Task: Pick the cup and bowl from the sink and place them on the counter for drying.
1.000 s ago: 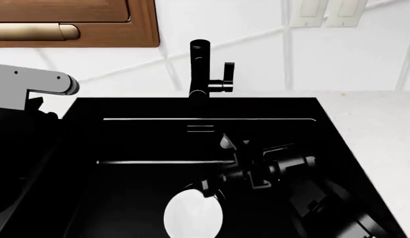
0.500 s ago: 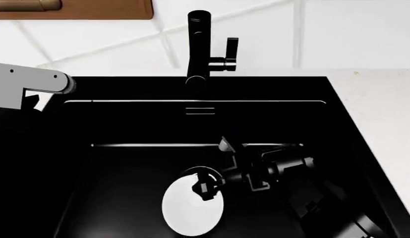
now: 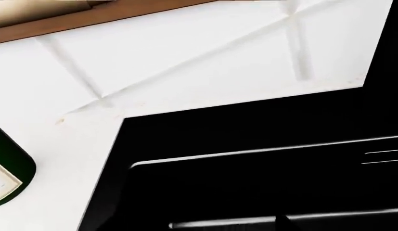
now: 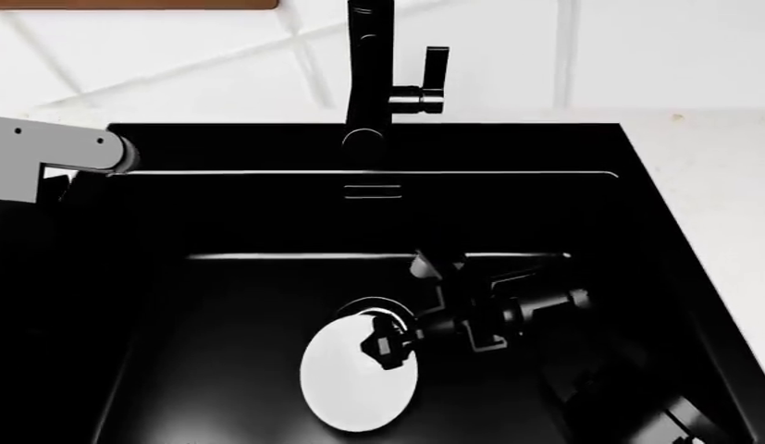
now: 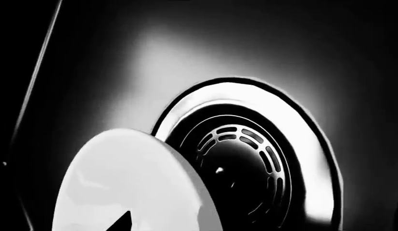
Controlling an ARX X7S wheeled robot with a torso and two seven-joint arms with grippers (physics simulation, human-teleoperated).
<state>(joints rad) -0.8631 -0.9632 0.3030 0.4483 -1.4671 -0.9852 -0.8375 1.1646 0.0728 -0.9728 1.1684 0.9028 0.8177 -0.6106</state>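
The bowl (image 4: 355,377) lies low in the sink (image 4: 234,305), near its front and just nearer than the ridged drain (image 5: 240,166), so the right arm reaches deep into the basin to get at it. The right end effector (image 4: 385,344) sits over the bowl's far right rim, though whether it is clenched or released I cannot tell against the black. The left end effector is only partly in sight.

Bowl (image 4: 351,384) partly behind right gripper (image 4: 385,347).
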